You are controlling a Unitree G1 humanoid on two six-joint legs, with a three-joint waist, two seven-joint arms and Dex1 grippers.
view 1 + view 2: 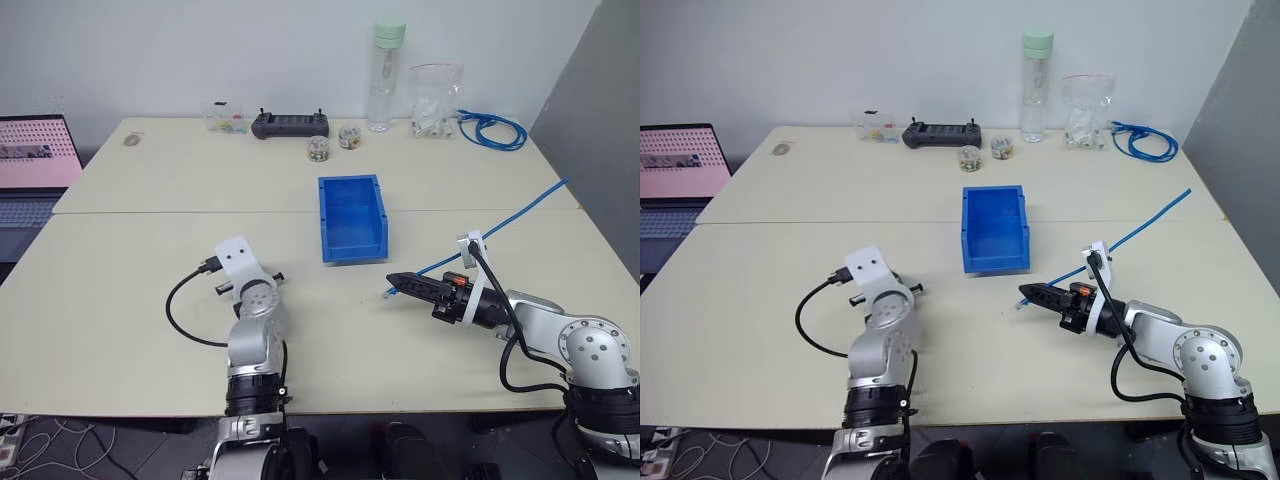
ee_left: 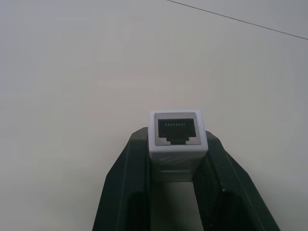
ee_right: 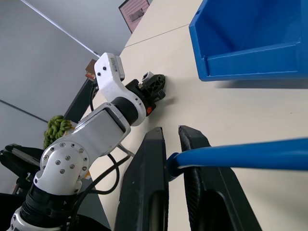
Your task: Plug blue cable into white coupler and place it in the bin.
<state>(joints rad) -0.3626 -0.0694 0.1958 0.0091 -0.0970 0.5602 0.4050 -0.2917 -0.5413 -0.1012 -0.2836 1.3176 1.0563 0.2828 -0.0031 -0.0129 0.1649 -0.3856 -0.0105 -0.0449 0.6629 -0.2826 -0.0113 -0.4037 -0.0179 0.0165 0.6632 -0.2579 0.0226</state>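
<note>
- Your left gripper [image 2: 177, 192] is clamped on the white coupler [image 2: 176, 134], socket facing out.
- Your right gripper [image 3: 174, 163] is closed on the blue cable [image 1: 500, 222] near its plug end; the rest sticks out in the air above the bench [image 1: 130, 290].
- The bin [image 1: 352, 216] sits between and beyond both arms, empty.
- Mating step next: you need plug and socket lined up, then pressed together.

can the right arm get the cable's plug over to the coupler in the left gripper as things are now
Probably yes. The right gripper grips the blue cable near its end, and only bare table lies between it and the white coupler, whose socket faces out of the left gripper.
</note>
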